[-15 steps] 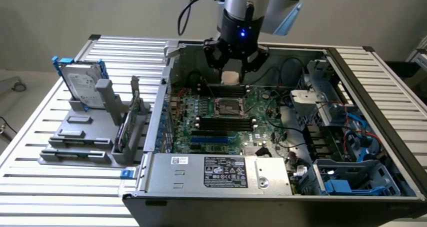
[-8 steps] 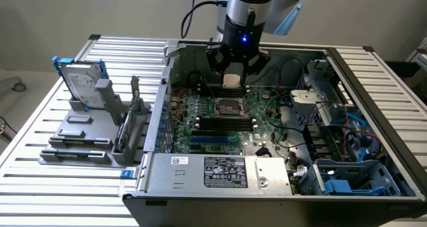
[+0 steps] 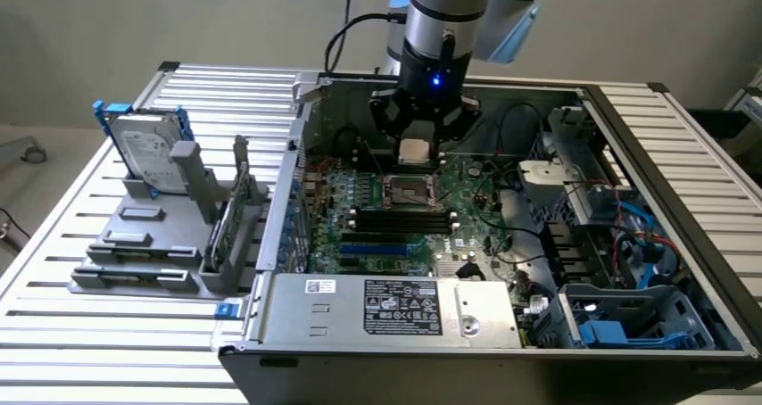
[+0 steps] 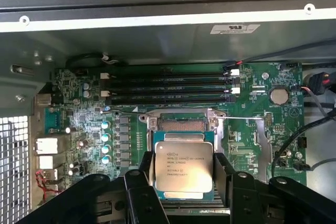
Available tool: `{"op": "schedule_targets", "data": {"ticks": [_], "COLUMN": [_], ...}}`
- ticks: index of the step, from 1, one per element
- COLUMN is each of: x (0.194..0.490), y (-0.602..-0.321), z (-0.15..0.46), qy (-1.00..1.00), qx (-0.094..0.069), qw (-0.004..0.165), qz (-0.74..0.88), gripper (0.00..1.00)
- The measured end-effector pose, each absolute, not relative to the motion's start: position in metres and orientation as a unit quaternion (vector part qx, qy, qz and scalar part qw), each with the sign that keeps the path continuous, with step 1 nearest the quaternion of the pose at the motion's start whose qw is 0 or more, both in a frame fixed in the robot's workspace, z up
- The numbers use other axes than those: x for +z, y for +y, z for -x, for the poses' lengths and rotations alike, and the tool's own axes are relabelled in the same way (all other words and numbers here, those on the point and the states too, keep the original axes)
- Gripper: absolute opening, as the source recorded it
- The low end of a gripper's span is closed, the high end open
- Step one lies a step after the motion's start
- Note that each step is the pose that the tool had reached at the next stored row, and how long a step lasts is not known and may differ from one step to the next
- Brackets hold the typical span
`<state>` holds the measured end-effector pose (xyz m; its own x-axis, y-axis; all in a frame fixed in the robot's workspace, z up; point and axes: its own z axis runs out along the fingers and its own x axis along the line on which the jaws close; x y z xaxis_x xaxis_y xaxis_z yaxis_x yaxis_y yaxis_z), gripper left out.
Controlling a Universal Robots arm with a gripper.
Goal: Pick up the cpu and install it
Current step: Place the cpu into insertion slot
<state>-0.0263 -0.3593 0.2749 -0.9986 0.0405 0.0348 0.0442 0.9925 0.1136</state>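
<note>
The arm hangs straight down into the open computer case on the bench. Its claw grasps the one cpu by opposite edges, held level above the single empty socket mid-motherboard.

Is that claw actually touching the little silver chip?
Touching. In the wrist view the gripper has its black fingers pressed against two opposite edges of the cpu, holding it above the motherboard.
</note>
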Motion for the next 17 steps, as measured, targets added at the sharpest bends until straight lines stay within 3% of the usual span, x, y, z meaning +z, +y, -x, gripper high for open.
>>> {"op": "schedule_targets", "data": {"ticks": [17], "x": [0.248], "y": [-0.356], "z": [0.024], "qy": [-0.998], "qx": [-0.057], "qw": [0.016], "qz": [0.023], "gripper": [0.55]}}
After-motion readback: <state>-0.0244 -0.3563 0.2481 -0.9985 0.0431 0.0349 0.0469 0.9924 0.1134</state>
